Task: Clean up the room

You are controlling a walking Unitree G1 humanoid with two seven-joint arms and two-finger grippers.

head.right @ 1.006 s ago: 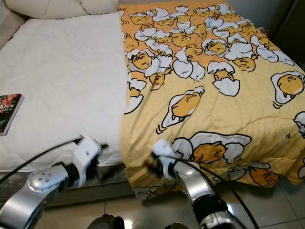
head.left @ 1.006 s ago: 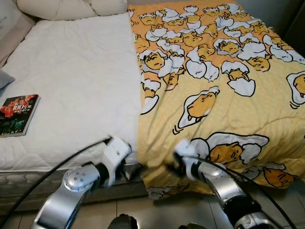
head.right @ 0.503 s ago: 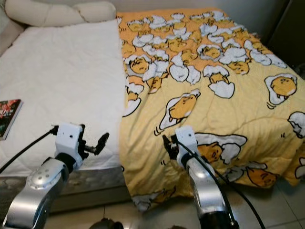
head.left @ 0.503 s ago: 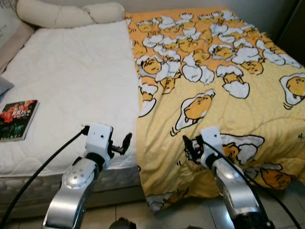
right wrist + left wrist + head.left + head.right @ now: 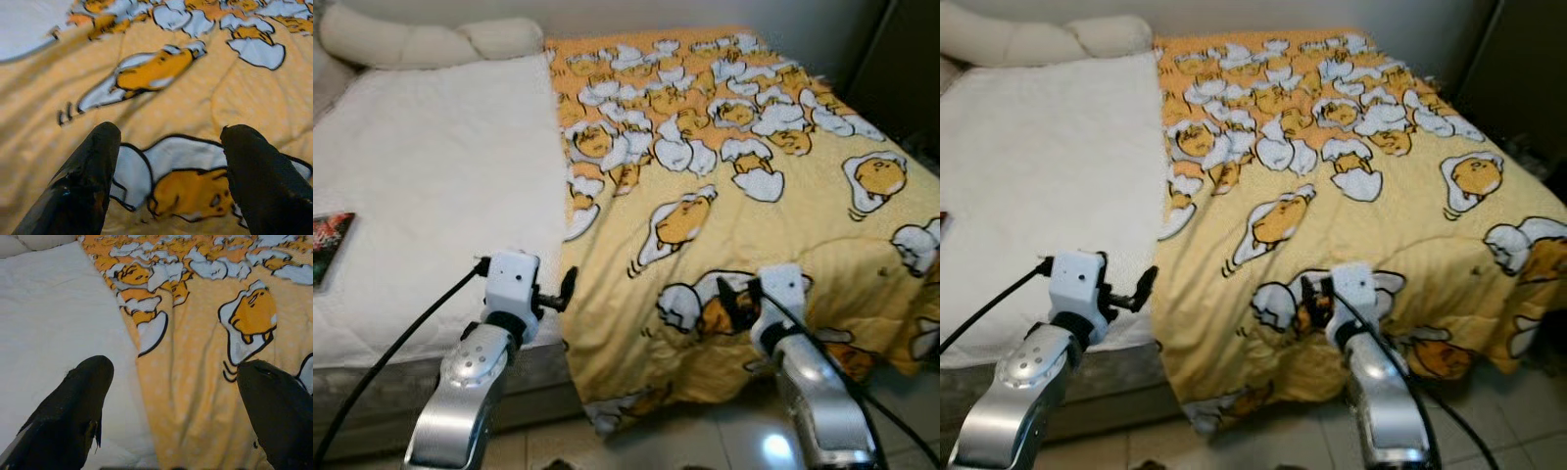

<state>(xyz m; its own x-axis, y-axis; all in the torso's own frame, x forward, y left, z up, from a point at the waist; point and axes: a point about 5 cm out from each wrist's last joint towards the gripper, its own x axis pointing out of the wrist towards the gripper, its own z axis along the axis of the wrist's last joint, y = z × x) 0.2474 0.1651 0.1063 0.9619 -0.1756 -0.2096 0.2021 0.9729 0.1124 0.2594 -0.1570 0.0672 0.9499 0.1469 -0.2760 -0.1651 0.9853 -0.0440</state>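
Note:
A yellow blanket (image 5: 705, 196) printed with egg cartoons covers the right half of the bed and hangs over its foot edge. The white mattress (image 5: 431, 176) lies bare on the left half. My left gripper (image 5: 566, 289) is open and hovers at the foot edge, by the blanket's left border; in the left wrist view its fingers (image 5: 73, 406) straddle that border (image 5: 142, 377). Over the blanket near the foot edge, my right gripper (image 5: 734, 294) is open, its fingers (image 5: 88, 176) spread above an egg print (image 5: 186, 191) with nothing between them.
A book (image 5: 328, 240) lies on the mattress at the far left. Cream pillows (image 5: 421, 39) line the head of the bed. Dark furniture (image 5: 901, 69) stands to the right of the bed. Tiled floor (image 5: 705, 441) runs along the foot.
Both arms rose higher above the bed. The right gripper moved out over the blanket. The camera has turned to the right.

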